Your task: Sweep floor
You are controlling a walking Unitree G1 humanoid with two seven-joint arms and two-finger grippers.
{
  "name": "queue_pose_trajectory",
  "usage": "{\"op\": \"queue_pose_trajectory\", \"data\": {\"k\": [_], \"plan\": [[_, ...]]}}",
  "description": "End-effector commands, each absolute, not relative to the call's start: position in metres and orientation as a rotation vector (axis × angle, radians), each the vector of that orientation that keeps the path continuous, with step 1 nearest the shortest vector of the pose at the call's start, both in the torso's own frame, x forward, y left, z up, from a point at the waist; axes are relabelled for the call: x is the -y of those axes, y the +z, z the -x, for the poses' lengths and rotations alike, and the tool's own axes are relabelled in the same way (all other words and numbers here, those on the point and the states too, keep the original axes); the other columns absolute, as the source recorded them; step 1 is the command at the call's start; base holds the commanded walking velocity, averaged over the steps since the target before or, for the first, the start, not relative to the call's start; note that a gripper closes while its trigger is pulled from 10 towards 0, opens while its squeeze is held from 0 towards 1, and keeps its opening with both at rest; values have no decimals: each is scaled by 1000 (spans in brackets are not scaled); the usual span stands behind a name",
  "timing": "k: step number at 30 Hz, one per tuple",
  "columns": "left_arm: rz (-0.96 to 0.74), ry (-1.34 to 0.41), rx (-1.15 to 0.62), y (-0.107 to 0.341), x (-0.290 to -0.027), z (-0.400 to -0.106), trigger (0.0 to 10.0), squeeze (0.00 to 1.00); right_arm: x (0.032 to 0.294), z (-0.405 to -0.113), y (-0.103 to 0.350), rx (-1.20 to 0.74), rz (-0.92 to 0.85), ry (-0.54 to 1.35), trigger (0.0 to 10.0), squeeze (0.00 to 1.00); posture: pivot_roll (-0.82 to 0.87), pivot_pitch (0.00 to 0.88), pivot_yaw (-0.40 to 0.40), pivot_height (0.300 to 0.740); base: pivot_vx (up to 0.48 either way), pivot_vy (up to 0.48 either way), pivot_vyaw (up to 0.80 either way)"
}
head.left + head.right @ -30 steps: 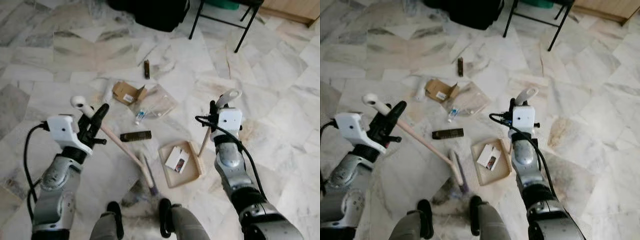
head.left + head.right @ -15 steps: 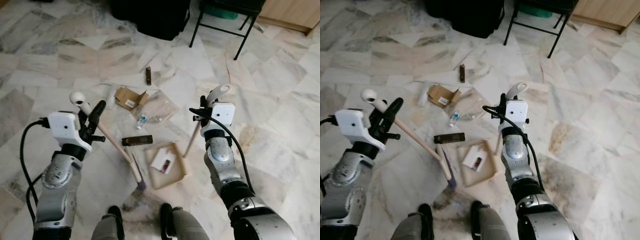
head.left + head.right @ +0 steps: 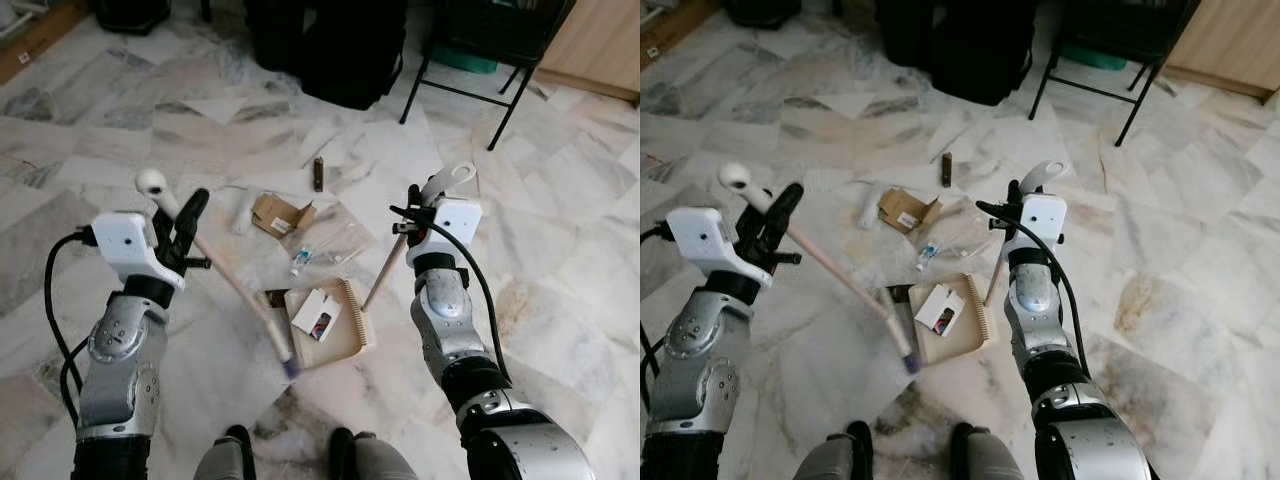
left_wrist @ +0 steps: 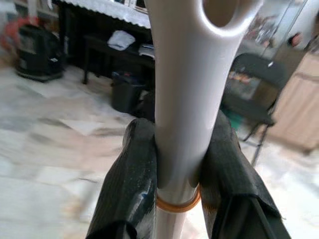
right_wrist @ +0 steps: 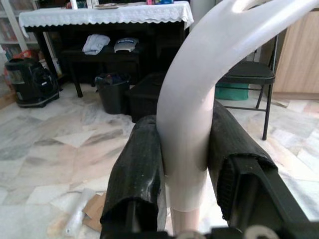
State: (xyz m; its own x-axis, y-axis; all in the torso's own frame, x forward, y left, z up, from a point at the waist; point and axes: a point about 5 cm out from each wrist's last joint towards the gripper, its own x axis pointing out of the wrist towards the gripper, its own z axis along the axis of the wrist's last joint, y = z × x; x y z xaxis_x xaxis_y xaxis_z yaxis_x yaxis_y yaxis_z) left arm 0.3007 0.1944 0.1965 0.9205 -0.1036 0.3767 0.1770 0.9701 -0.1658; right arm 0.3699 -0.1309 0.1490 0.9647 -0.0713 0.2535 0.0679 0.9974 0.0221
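My wrist views show both grips up close: my left end effector pinches the broom, my right end effector pinches the dustpan handle. From above, one flattened box lies on the floor.

The small card lying in the dustpan carries a dark print too small to read. At about eleven o'clock from the pan, the little tube and the clear wrapper blur together. The dark stick farther off at twelve o'clock cannot be identified. The folding chair and black bags run off the top edge. In the left wrist view, the broom handle blocks the middle of the room.
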Motion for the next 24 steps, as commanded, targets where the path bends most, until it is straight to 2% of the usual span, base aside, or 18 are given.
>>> {"op": "queue_pose_trajectory", "data": {"k": [1,5,9,13,19,21,24], "plan": [[257,-190,407,205,-191,-298,10000,0,133,-371,155,296,-28,-79,10000,0,13,153,-49,740,0,0,0],[267,-274,369,207,-186,-298,10000,0,134,-372,157,299,-30,-79,10000,0,20,147,-48,740,0,0,0],[254,-260,381,209,-189,-300,10000,0,134,-373,159,305,-33,-82,10000,0,20,140,-46,740,0,0,0],[248,-122,503,229,-205,-301,10000,0,136,-373,162,321,-36,-86,10000,0,19,135,-47,740,0,0,0],[217,-54,608,253,-210,-299,10000,0,136,-374,167,342,-44,-83,10000,0,16,135,-45,740,0,0,0],[134,25,669,266,-215,-295,10000,0,135,-374,169,349,-48,-80,10000,0,14,128,-42,740,0,0,0],[49,20,658,263,-211,-295,10000,0,134,-374,169,356,-49,-74,10000,0,-1,102,-46,740,0,0,0]]}}
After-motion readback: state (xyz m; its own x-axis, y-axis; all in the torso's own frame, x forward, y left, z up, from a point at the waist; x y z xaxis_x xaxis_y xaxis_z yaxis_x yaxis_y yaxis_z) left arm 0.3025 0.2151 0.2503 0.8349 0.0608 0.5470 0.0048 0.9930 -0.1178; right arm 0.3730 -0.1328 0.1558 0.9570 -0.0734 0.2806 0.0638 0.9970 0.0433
